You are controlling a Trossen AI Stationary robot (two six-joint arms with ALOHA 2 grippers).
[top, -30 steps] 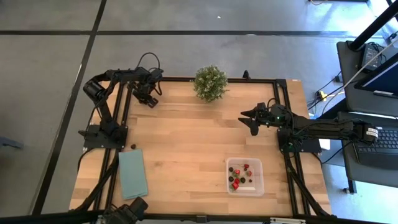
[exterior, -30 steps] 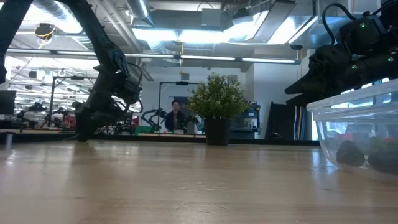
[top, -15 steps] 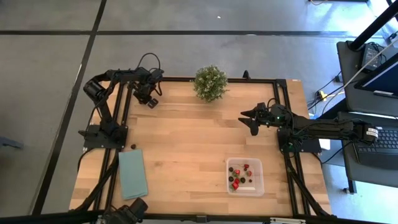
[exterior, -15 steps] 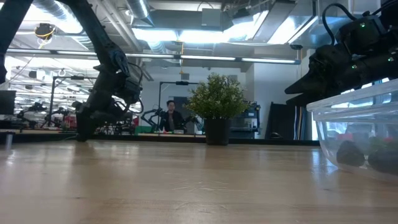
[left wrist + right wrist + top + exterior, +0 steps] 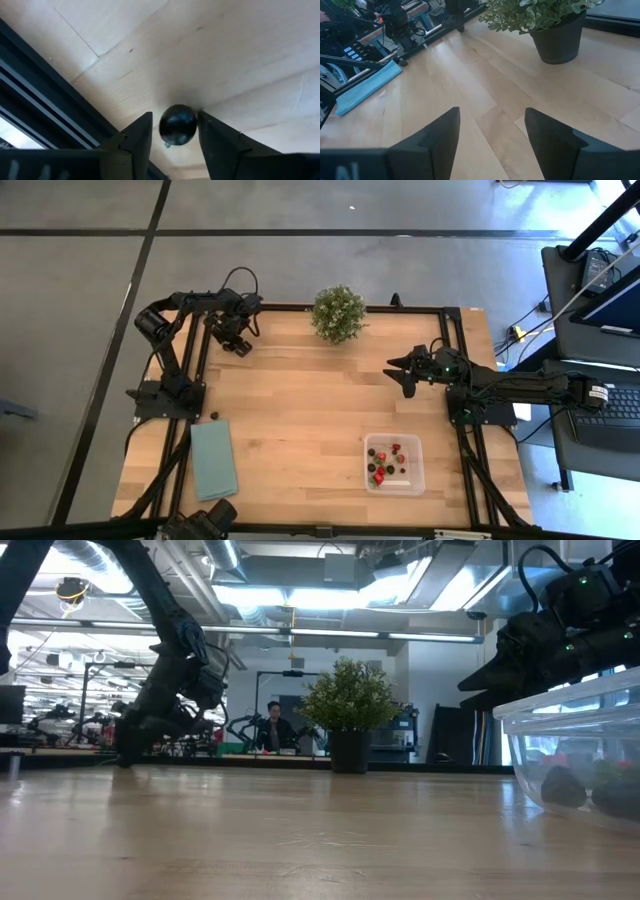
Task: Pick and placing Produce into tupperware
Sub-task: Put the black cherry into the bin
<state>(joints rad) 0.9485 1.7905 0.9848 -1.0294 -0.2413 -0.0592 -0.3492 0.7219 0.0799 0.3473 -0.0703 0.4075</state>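
My left gripper [image 5: 233, 340] is low over the table's far left corner. In the left wrist view its open fingers stand on either side of a dark round berry [image 5: 177, 125] on the wood. The clear tupperware [image 5: 393, 463] sits near the right near corner, with several red and dark berries [image 5: 383, 466] inside. Another dark berry [image 5: 213, 416] lies beside the teal cloth. My right gripper [image 5: 399, 372] hovers open over the table's right side, holding nothing. My left gripper straddles the dark berry from above. One finger [image 5: 212, 130] seems to meet the berry's side [image 5: 195, 120], and a thin gap shows at the other finger [image 5: 140, 132]. The berry stays on the table.
A bushy green potted plant [image 5: 337, 313] stands at the far edge's middle. A flat teal cloth [image 5: 214, 458] lies by the near left corner. A dark frame rail [image 5: 45, 100] runs close beside the left gripper. Bare wood spans the table's middle [image 5: 300, 410].
My left gripper has shifted slightly toward the table's left edge. My right arm has kept still.
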